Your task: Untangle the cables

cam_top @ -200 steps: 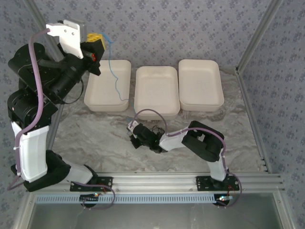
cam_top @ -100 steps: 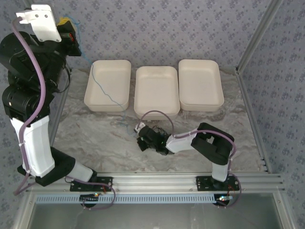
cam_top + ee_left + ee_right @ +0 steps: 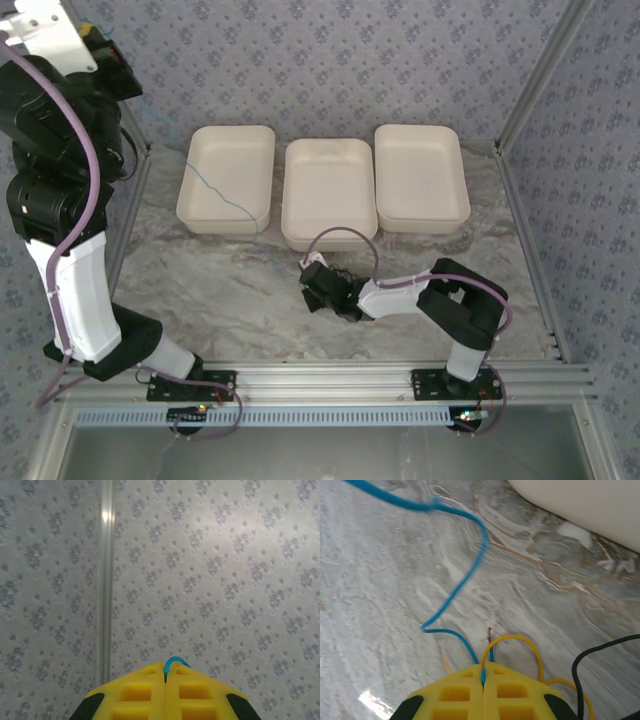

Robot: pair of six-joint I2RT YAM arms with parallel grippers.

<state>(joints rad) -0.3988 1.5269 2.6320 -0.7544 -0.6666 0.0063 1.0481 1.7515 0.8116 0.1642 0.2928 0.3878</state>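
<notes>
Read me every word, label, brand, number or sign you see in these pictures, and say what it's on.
No readable text anywhere.
The white trays, marble table, patterned wallpaper, blue cable, left gripper and right gripper carry no markings.
Small parts at the arm bases are too small to tell.

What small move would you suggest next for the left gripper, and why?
Probably draw the left gripper a little farther from the right gripper. Both are shut on the blue cable, which lies bent and slack on the table near the right gripper, beside the yellow cable and black cable loops; more tension might straighten it clear of them.
</notes>
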